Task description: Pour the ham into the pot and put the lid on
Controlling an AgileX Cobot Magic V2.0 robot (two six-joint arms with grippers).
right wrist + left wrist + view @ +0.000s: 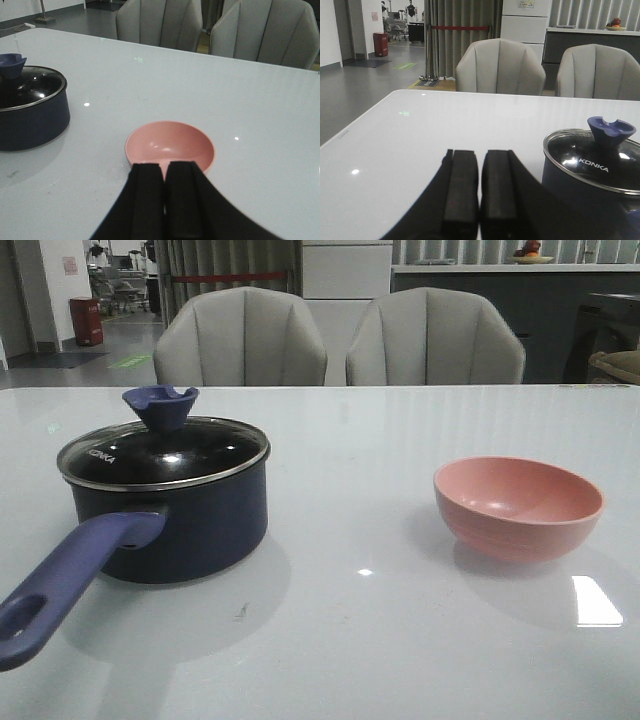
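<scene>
The dark navy pot (190,525) stands on the left of the white table, its long blue-purple handle (70,580) pointing toward the front edge. The glass lid (165,452) with its blue knob (160,405) lies flat on the pot's rim, so the inside is hidden. No ham shows in any view. My left gripper (480,152) is shut and empty, hovering beside the pot (570,192) and lid (592,160). My right gripper (165,165) is shut and empty just short of the pink bowl (172,142). Neither gripper appears in the front view.
The pink bowl (518,505) sits on the right of the table and its visible inside holds nothing. Two grey chairs (240,340) (435,340) stand behind the far table edge. Bare tabletop (350,500) lies between pot and bowl.
</scene>
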